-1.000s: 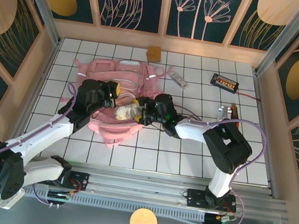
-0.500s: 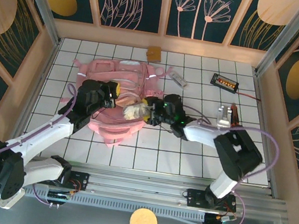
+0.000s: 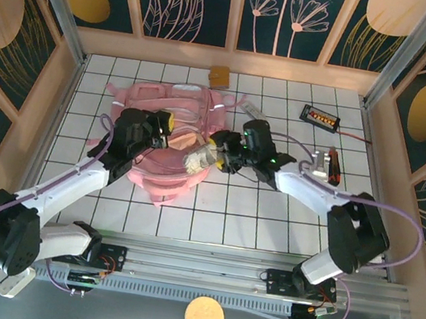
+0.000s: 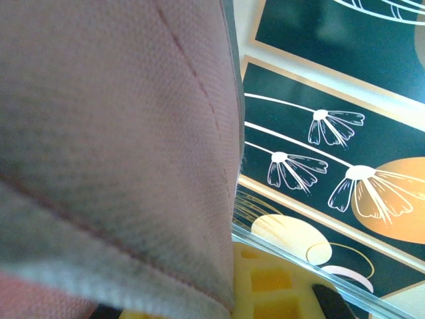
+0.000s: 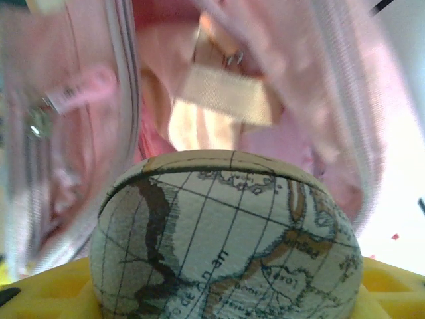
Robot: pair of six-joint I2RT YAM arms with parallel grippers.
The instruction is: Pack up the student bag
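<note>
student bag (image 3: 152, 180): left half of tabletop, nearer far edge
right gripper (image 3: 210, 155): clenched on globe ball (image 5: 226, 239), at bag's right rim
left gripper (image 3: 161, 129): at bag opening, fabric hides it; grip can't tell

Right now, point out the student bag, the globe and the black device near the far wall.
student bag (image 3: 161, 186), top external view, its pink lower edge.
globe (image 5: 226, 232), right wrist view, middle of its map surface.
black device (image 3: 321, 117), top external view, its orange display.
</note>
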